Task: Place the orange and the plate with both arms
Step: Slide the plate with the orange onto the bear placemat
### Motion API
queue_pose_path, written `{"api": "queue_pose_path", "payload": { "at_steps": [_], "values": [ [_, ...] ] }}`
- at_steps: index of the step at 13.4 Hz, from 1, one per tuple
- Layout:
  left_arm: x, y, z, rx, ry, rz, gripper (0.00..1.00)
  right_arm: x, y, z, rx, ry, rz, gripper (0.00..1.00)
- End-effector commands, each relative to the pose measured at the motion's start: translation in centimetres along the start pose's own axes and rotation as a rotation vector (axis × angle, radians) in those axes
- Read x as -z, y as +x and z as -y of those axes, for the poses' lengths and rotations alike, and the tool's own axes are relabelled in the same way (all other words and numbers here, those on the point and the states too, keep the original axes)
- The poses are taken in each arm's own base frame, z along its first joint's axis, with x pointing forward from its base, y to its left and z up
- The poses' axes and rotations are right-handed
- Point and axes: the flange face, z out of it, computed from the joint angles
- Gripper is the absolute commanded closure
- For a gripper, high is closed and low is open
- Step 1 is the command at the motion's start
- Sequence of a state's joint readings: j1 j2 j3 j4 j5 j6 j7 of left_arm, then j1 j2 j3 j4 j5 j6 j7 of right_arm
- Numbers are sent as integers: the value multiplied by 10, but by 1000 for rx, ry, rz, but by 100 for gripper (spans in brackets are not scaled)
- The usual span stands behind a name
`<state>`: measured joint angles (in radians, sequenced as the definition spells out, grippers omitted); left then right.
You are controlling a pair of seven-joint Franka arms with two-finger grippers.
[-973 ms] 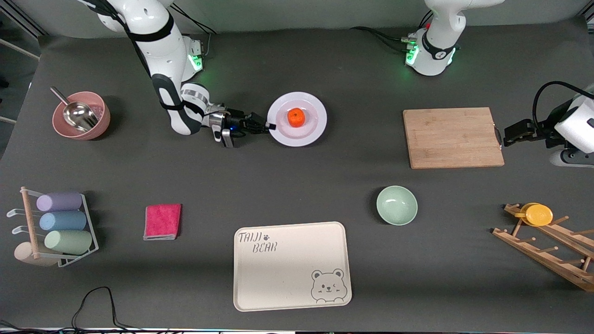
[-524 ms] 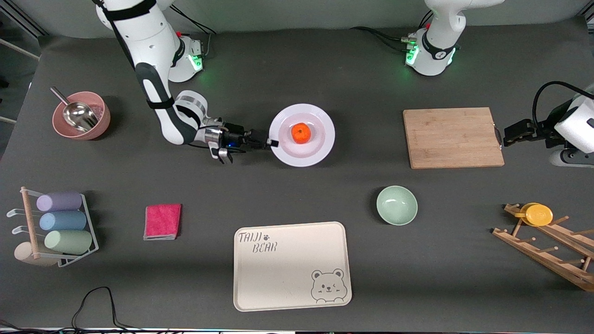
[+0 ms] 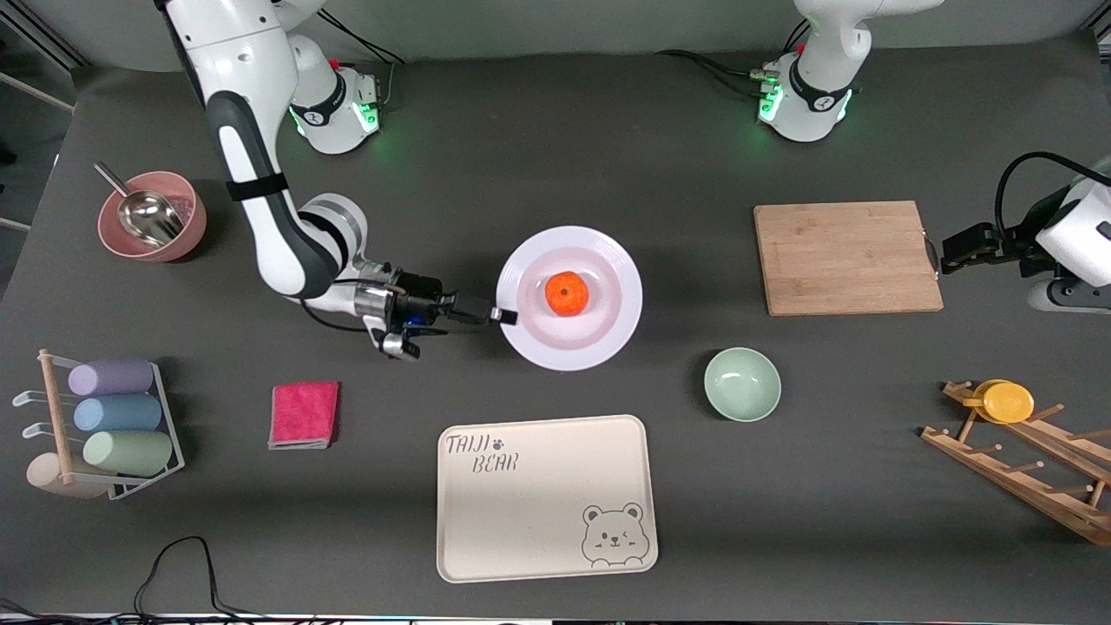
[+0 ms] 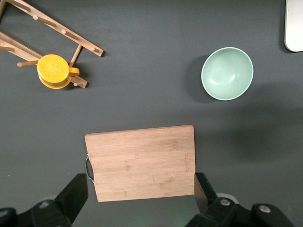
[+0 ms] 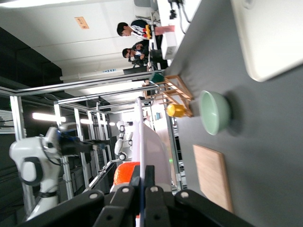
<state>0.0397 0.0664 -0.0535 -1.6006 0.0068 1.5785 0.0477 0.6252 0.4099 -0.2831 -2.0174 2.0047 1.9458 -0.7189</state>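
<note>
The white plate [image 3: 608, 334] hangs level over the middle of the table with the orange [image 3: 566, 293] resting at its centre. My right gripper [image 3: 502, 316] is shut on the plate's rim at the right arm's end. The right wrist view shows the plate [image 5: 140, 137] edge-on between the fingers of my right gripper [image 5: 143, 177], with the orange [image 5: 125, 174] beside them. My left gripper [image 3: 948, 252] waits open and empty at the left arm's end of the table. In its own wrist view my left gripper [image 4: 141, 189] hangs above the cutting board's edge.
A wooden cutting board [image 3: 846, 257] lies below the left gripper. A pale green bowl [image 3: 742, 384] and a cream bear tray [image 3: 545, 496] lie nearer the front camera than the plate. Also here: a pink cloth [image 3: 304, 414], a pink bowl with a scoop [image 3: 152, 217], a cup rack [image 3: 104, 425] and a yellow cup [image 3: 1007, 402] on a wooden rack.
My right gripper has carried the plate with the orange toward the front camera, and the plate looks larger, lifted off the table. The left arm has not moved.
</note>
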Motion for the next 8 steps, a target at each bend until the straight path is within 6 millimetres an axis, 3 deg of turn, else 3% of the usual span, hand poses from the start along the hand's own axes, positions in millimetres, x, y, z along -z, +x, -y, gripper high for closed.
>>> {"api": "queue_pose_path", "payload": {
  "at_steps": [1, 4, 6, 8],
  "values": [
    [3, -5, -5, -4, 12, 7, 0, -4, 42, 56, -7, -4, 11, 100],
    [3, -5, -6, -4, 12, 7, 0, 1, 83, 93, 52, -7, 2, 100],
    [3, -5, -6, -4, 12, 7, 0, -4, 99, 119, 39, -14, 10, 100],
    [2, -5, -6, -4, 12, 9, 0, -10, 113, 129, 35, -46, 22, 100]
  ]
}}
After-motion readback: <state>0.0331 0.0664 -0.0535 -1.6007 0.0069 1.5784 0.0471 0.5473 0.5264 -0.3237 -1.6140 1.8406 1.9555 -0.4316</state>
